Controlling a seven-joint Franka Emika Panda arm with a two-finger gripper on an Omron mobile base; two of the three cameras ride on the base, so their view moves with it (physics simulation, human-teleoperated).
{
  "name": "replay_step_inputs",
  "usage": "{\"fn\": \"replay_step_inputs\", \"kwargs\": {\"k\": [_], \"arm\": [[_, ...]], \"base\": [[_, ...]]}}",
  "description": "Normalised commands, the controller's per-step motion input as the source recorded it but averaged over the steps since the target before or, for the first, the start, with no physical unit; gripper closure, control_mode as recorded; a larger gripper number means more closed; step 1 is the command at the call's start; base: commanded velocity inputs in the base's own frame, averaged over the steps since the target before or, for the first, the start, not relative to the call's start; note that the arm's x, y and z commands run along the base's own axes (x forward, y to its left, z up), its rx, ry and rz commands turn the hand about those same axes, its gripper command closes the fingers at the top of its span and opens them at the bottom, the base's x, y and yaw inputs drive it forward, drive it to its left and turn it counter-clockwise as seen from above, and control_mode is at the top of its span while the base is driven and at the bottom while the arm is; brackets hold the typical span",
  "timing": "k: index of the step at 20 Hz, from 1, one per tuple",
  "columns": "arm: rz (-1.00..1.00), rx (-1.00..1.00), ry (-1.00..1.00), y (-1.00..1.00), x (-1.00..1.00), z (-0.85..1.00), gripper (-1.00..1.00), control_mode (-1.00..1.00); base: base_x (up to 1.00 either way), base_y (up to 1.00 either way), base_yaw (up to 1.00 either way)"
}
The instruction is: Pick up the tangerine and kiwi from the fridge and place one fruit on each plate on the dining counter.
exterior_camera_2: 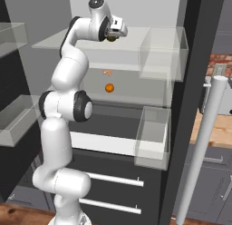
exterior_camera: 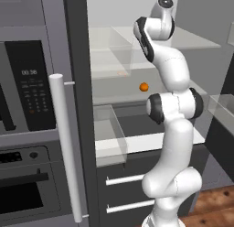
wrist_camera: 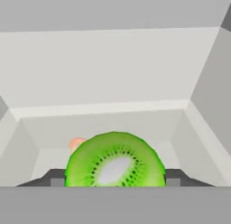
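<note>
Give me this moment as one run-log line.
phase: kiwi pick | gripper: inside fridge, shut on kiwi | tangerine: on shelf below

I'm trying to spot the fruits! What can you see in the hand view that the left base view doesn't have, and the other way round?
Hand view: the kiwi, showing a bright green cut face with black seeds, sits between the fingers.
Left base view: the small orange tangerine on a fridge shelf, the long pale fridge handle and the black oven keypad.
Both: the fridge's white interior.
</note>
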Motion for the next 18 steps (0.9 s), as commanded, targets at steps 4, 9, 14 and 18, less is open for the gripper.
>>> {"fn": "replay_step_inputs", "kwargs": {"k": [4, 9, 14, 18], "arm": [[0.00, 0.00, -0.17, 0.05, -0.30, 0.00, 1.00, -1.00], [0.00, 0.00, -0.21, 0.00, -0.01, -0.02, 1.00, -1.00], [0.00, 0.00, -0.17, 0.00, -0.12, 0.00, 1.00, -1.00], [0.00, 0.00, -0.18, 0.00, -0.80, 0.00, 1.00, -1.00]], "base": [[0.00, 0.00, 0.00], [0.00, 0.00, 0.00], [0.00, 0.00, 0.00], [0.00, 0.00, 0.00]]}}
